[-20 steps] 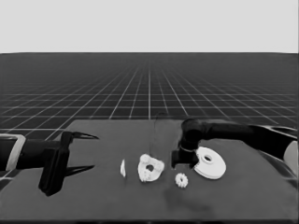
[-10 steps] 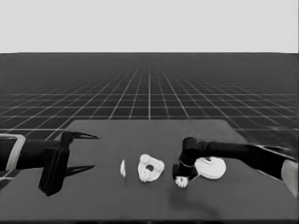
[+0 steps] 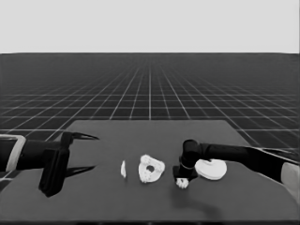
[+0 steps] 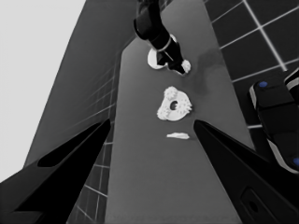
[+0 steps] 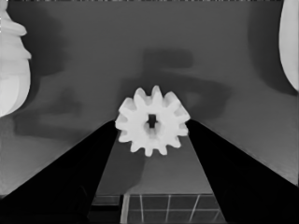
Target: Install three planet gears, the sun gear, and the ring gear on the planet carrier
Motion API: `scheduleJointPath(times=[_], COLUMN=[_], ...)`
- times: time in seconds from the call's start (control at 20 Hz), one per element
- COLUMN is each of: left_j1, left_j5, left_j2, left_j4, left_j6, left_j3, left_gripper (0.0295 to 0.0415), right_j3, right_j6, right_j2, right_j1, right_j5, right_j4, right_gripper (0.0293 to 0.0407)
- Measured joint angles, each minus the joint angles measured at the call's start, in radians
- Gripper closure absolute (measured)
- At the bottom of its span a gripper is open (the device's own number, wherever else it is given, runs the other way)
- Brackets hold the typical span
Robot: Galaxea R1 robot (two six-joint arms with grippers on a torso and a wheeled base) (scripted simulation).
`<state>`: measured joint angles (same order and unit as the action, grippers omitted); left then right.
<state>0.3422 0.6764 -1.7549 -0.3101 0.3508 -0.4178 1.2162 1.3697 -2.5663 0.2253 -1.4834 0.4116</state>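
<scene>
Item: right pincer (image 3: 182, 182) down over the last loose gear (image 5: 152, 121), between the smaller round part (image 3: 151, 168) and the larger round part (image 3: 211, 168).

Detail: in the right wrist view the gear sits between the two fingertips, both at or against its teeth; whether it is gripped or only bracketed I cannot tell. Advised: close evenly across the teeth, lift straight, keep the gear flat, then travel the short way to the smaller round part, which already bears gears around its hole. Clearances: larger round part just beside the pincer; thin white piece (image 3: 123, 169) beyond the smaller part; counter (image 3: 150, 136) front edge near. Left pincer (image 3: 86, 152) parked at the left end, spread wide, holding nothing.
</scene>
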Motion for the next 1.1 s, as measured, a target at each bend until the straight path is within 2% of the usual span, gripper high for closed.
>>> scheduleJointPath(times=[0.3,0.35,0.45,0.6,0.8,0.9,0.95,1.1], left_j1=[0.000,0.000,0.000,0.000,0.000,0.000,0.000,0.000], left_j5=[0.000,0.000,0.000,0.000,0.000,0.000,0.000,0.000], left_j2=[0.000,0.000,0.000,0.000,0.000,0.000,0.000,0.000], left_j4=[0.000,0.000,0.000,0.000,0.000,0.000,0.000,0.000], left_j6=[0.000,0.000,0.000,0.000,0.000,0.000,0.000,0.000], left_j3=[0.000,0.000,0.000,0.000,0.000,0.000,0.000,0.000], left_gripper=[0.0326,0.0326,0.0326,0.0326,0.0326,0.0326,0.0326,0.0326], right_j3=[0.000,-0.072,-0.117,-0.126,-0.126,0.192,0.297,0.443], right_j6=[0.000,0.040,0.068,0.074,0.075,0.098,0.068,0.014], right_j2=[0.000,0.022,0.033,0.035,0.035,-0.291,-0.378,-0.474], right_j1=[0.000,-0.074,-0.177,-0.219,-0.228,-0.250,-0.253,-0.255], right_j5=[0.000,-0.037,-0.058,-0.063,-0.064,-0.071,-0.066,-0.058], right_j4=[0.000,-0.080,-0.170,-0.212,-0.221,-0.242,-0.247,-0.251], right_gripper=[0.0390,0.0390,0.0390,0.0390,0.0390,0.0390,0.0390,0.0390])
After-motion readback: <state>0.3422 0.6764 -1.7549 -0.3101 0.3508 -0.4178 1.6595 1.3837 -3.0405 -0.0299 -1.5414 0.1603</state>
